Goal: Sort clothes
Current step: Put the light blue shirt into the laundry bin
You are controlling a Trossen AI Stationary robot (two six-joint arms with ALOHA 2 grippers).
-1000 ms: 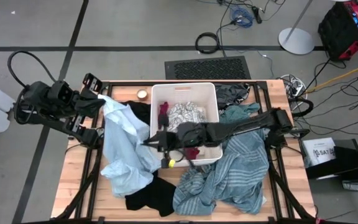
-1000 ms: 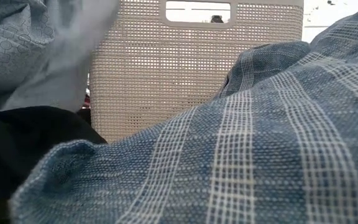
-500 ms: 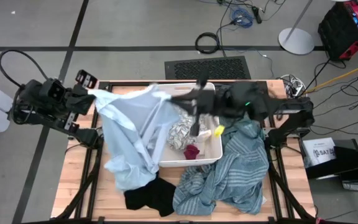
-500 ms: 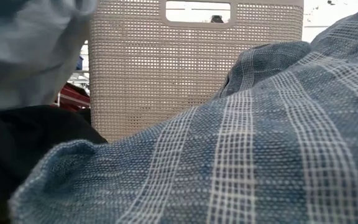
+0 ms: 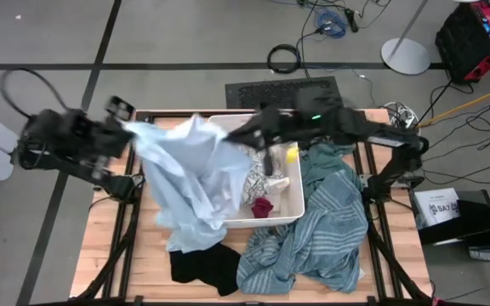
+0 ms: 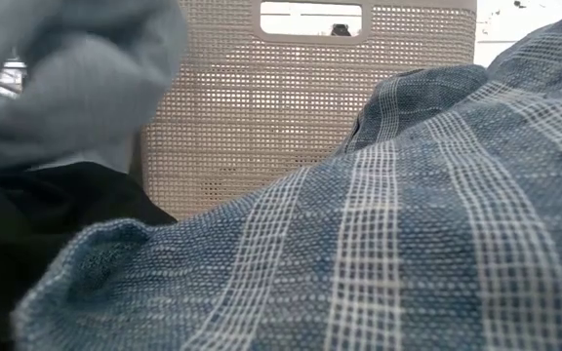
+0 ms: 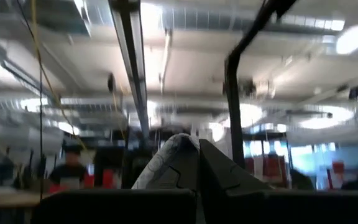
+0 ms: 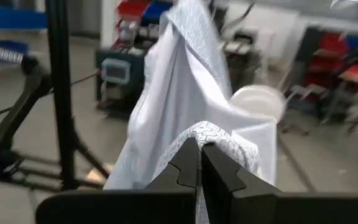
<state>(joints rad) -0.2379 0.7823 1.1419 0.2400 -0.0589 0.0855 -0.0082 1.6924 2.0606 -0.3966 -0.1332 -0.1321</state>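
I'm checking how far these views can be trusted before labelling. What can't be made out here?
- High view: the left gripper is blurred, and the light blue shirt drapes over the white bin, hiding part of its contents.
- Low view: the striped garment fills the foreground; the table and both arms are hidden.
- Right wrist view: the right gripper pinches light blue cloth; the table is mostly out of frame.

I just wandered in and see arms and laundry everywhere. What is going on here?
Two robot arms are sorting clothes. The left gripper and right gripper are both shut on a light blue shirt, holding it up over the white bin. A striped garment and a black one lie on the table.
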